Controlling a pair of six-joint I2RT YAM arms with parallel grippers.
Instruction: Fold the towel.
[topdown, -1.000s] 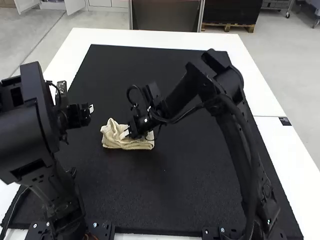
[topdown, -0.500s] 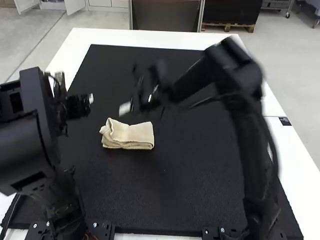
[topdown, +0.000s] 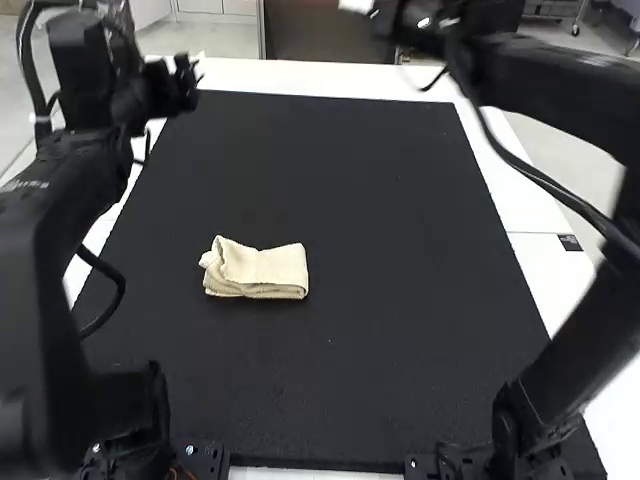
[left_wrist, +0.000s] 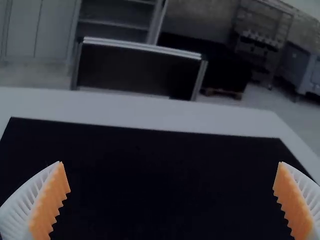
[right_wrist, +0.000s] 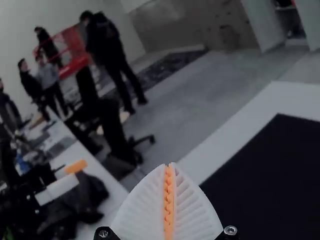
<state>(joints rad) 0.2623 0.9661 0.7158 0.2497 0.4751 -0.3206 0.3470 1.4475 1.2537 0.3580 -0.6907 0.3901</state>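
Note:
The cream towel (topdown: 265, 270) lies left of centre in the high view, folded into a small layered rectangle, with a slightly raised, uneven corner at its left end. My left gripper (topdown: 185, 85) is raised near the mat's far left corner, away from the towel; in the left wrist view the left gripper (left_wrist: 171, 200) stands wide open with nothing between its pads. High at the top edge of the high view is my right gripper (topdown: 357, 6), well beyond the towel. Seen from its own wrist, the right gripper (right_wrist: 169, 167) has its fingers pressed together, holding nothing.
The black mat (topdown: 400, 300) covers most of the white table (topdown: 280, 75). Both arms are raised at the sides, clear of the towel. In the right wrist view, another cluttered table (right_wrist: 107, 182) stands in the background.
My right gripper has come off the towel, risen and moved forward. The left arm has lifted and shifted forward too. The towel stays in place, now uncovered.

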